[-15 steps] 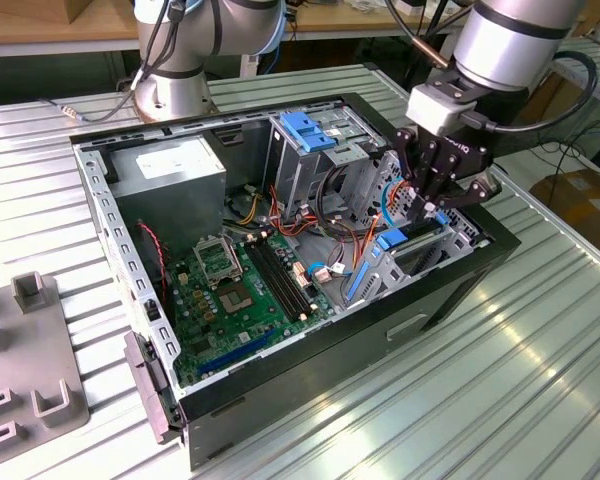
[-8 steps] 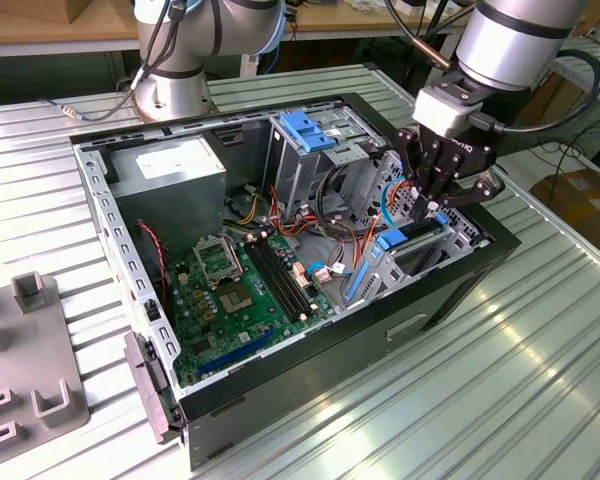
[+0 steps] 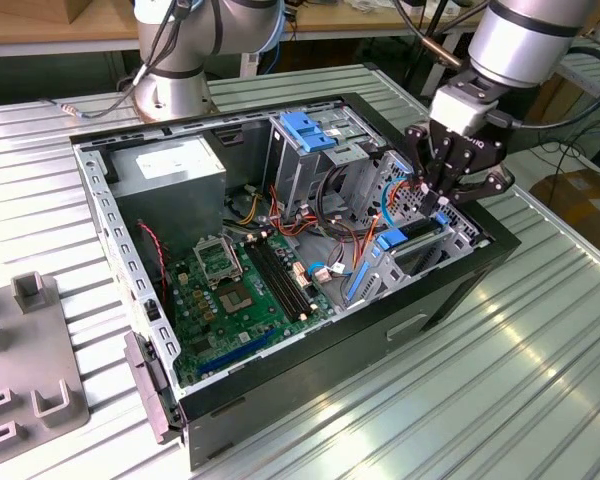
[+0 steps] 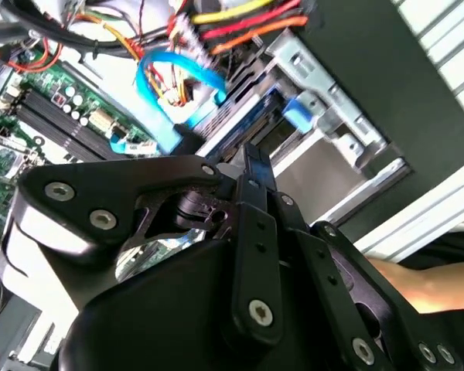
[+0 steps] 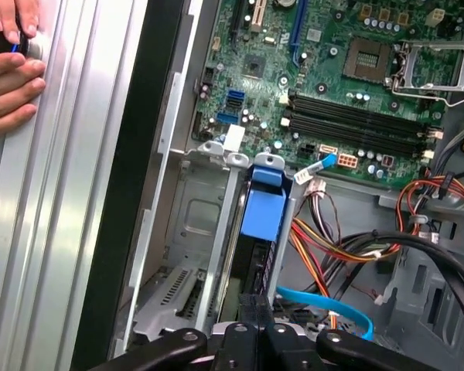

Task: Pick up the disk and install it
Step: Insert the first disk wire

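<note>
— Where is the disk?
— The disk (image 5: 261, 210) stands on edge in a slot of the grey sheet-metal drive cage (image 5: 187, 232), at the corner of the computer case (image 3: 450, 290) on the exterior view's right. A blue plastic rail caps its end, and behind that a strip of black body shows. Its label face is hidden between the cage walls.

— And the gripper?
— The gripper (image 3: 442, 204) hangs right over that slot. In the first wrist view its black fingers (image 5: 247, 340) look drawn together, with the tips at the disk's near end. Whether they press on it I cannot tell, because the gripper's own linkage covers the spot. The linkage also blocks much of the second wrist view.

— What crowds it?
— A flat, glossy blue cable (image 5: 329, 304) loops just beside the disk, and a bundle of orange, red and yellow wires (image 5: 325, 241) runs near it. Beyond lies the green motherboard (image 5: 325, 69), with long black memory slots (image 5: 356, 124) and a square, metal-framed processor socket (image 5: 437, 54).

— Outside the case?
— A person's hands (image 5: 11, 81), cut off at the frame's edge, hold a black device over the ribbed metal table (image 3: 550, 340) by the case's black wall. A grey power-supply box (image 3: 170, 170) sits in a corner of the case. A grey slotted plate (image 3: 25, 380) lies on the table at the exterior view's left.
</note>
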Controlling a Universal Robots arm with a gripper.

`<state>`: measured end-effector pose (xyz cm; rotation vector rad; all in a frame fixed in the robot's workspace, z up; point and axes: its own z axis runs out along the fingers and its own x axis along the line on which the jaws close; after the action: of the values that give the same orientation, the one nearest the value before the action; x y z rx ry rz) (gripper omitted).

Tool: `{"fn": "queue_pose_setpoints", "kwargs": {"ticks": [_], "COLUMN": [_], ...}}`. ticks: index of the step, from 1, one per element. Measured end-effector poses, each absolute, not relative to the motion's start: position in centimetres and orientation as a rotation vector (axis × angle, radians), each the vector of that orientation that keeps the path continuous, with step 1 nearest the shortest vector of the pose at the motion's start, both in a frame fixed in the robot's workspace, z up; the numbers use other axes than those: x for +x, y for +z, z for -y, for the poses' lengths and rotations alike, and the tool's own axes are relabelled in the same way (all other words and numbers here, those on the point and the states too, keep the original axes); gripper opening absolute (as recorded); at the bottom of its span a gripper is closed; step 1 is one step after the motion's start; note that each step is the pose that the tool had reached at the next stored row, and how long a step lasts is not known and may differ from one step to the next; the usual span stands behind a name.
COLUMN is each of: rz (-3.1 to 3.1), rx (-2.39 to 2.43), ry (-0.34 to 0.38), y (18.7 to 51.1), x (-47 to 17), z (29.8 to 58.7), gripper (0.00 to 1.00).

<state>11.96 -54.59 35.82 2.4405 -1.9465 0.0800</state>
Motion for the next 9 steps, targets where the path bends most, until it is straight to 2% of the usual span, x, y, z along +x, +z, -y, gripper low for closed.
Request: {"fn": "queue_pose_setpoints", "kwargs": {"ticks": [9], "rz": [1.927], "rx": [2.456], "ry": [0.08], "y": [35.8], "x": [14.0], "z": [53.7], "gripper": [0.11]}}
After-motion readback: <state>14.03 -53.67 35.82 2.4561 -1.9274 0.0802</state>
